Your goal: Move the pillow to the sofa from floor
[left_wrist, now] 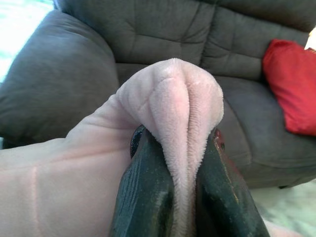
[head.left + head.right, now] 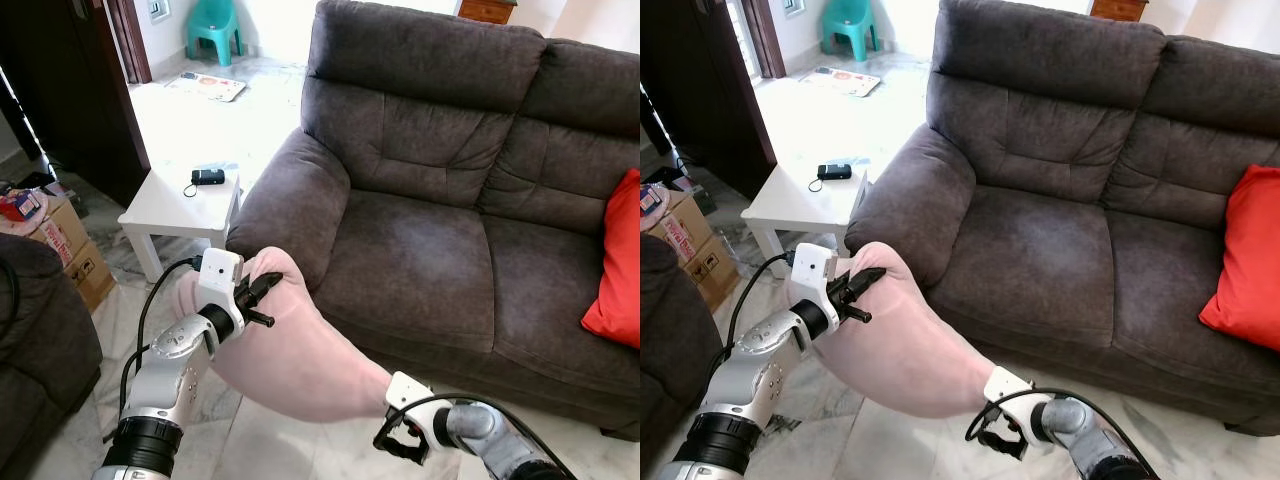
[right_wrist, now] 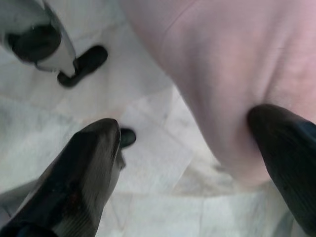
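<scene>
Left eye view: the pink pillow [image 2: 300, 355] was held off the floor in front of the dark grey sofa [image 2: 440, 230], its upper corner level with the sofa's left armrest. The left gripper [image 2: 262, 290] pinched that upper corner. The right gripper [image 2: 400, 435] sat at the pillow's lower end, above the marble floor [image 2: 270, 440]. A red cushion [image 2: 618, 265] leaned at the sofa's right end. A white side table [image 2: 180, 205] stood beside the armrest with a small black device [image 2: 208, 177] on top.

Right eye view: same arrangement; a cardboard box [image 2: 685, 240] stood near the table.

Left wrist view: both black fingers [image 1: 148, 197] were clamped on a fold of the pillow's corner, with the sofa seat beyond.

Right wrist view: the fingers [image 3: 84, 173] were spread wide apart; one pressed against the pillow's underside, the other hung free above the floor.
</scene>
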Controlling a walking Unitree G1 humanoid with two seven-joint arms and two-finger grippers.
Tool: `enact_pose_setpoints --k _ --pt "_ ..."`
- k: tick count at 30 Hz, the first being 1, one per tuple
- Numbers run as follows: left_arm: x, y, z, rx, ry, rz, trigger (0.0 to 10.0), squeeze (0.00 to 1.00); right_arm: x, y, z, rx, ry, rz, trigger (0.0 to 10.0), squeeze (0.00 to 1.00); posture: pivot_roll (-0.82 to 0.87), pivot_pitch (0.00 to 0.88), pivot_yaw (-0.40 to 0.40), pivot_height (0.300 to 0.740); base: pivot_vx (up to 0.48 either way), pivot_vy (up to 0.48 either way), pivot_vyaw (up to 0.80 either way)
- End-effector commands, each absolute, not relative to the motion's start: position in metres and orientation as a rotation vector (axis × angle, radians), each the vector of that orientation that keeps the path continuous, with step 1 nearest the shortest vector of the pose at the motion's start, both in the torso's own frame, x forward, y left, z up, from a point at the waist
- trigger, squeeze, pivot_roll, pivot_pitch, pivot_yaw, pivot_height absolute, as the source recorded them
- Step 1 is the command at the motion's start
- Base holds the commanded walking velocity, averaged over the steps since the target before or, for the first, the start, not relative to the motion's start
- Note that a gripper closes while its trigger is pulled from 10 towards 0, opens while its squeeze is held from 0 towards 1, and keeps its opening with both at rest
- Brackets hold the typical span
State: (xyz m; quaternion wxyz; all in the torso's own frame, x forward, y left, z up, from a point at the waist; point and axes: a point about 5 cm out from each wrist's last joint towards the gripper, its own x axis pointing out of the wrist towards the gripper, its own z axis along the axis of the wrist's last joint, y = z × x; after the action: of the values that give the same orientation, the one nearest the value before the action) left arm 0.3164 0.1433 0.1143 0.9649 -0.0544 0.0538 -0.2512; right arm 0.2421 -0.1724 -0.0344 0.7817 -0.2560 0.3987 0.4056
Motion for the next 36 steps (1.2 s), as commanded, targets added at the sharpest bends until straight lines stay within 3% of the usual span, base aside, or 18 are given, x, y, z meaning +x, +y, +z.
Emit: enact_pose_setpoints --k 1,6,7,11,20,36 --pt "0.324 0.137 0.155 -0.140 -0.061 -0.544 10.0 0.00 0.237 -0.177 -0.041 -0.597 0.934 0.866 10.0 0.00 0.11 0.000 -0.100 0.740 0.000 0.000 0.00" --pt "0.325 0.140 0.166 -0.205 -0.096 -0.536 10.0 0.00 0.236 -0.187 -0.048 -0.779 0.955 0.749 10.0 0.00 0.12 0.000 -0.108 0.740 0.000 0.000 0.00" --pt "0.325 0.140 0.168 -0.206 -0.099 -0.541 10.0 0.00 0.244 -0.186 -0.044 -0.792 0.878 0.666 10.0 0.00 0.12 0.000 -0.108 0.740 0.000 0.000 0.00" --pt "0.324 0.141 0.166 -0.195 -0.090 -0.543 10.0 0.00 0.260 -0.176 -0.033 -0.602 0.765 0.523 10.0 0.00 0.12 0.000 -0.105 0.740 0.000 0.000 0.00" --pt "0.323 0.138 0.163 -0.196 -0.070 -0.555 10.0 0.00 0.274 -0.181 -0.021 -0.548 0.666 0.420 10.0 0.00 0.12 0.000 -0.105 0.740 0.000 0.000 0.00" --pt "0.323 0.138 0.164 -0.197 -0.066 -0.559 10.0 0.00 0.248 -0.164 -0.042 -0.485 0.795 0.588 10.0 0.00 0.12 0.000 -0.103 0.740 0.000 0.000 0.00"
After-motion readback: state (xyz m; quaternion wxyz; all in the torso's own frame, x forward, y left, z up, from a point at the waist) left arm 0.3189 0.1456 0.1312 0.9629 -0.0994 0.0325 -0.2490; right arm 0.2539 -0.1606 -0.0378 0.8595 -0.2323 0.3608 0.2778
